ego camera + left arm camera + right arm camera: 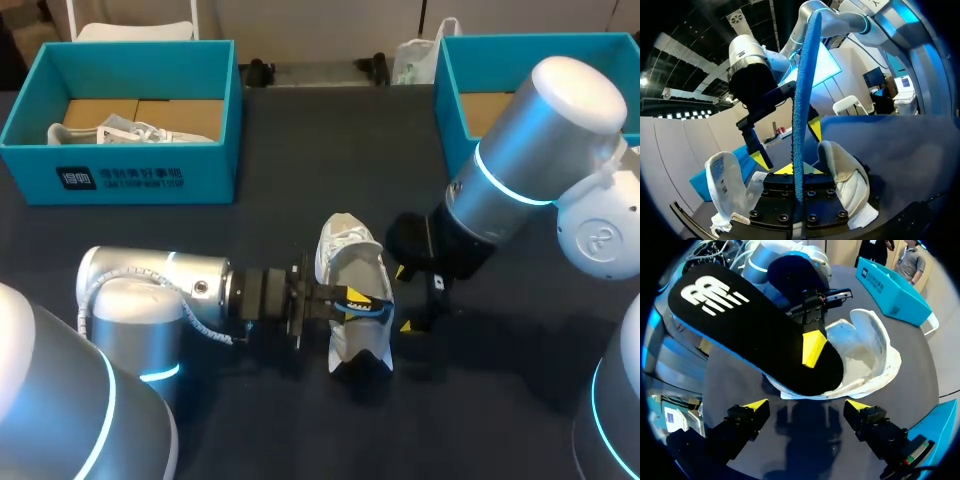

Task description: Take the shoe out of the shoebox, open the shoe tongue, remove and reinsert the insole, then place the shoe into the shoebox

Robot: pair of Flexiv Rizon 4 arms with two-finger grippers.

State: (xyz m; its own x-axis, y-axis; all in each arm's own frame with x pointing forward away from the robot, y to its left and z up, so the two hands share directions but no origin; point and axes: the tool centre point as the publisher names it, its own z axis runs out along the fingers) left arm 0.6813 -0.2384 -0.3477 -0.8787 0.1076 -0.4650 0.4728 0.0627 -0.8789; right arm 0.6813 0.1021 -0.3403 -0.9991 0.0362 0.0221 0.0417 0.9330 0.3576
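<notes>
Mid-table, between both grippers: white shoe point(345, 245) sits on the dark table point(280, 180), outside either box. Left gripper point(796, 170) comes in from the shoe's left side, jaws pinching the insole point(750, 330) from both faces. The insole is out of the shoe, raised over its opening; it has a black top with a white logo and a blue edge. Right gripper point(807, 410) is just beside the shoe on the opposite side, jaws spread wide, holding nothing, its yellow tips near the insole but apart from it. Back and left of the shoe, well apart: teal shoebox point(120, 175) with a second white shoe point(130, 132) inside. Back and right: another teal box point(450, 90), contents partly hidden by the right arm.
</notes>
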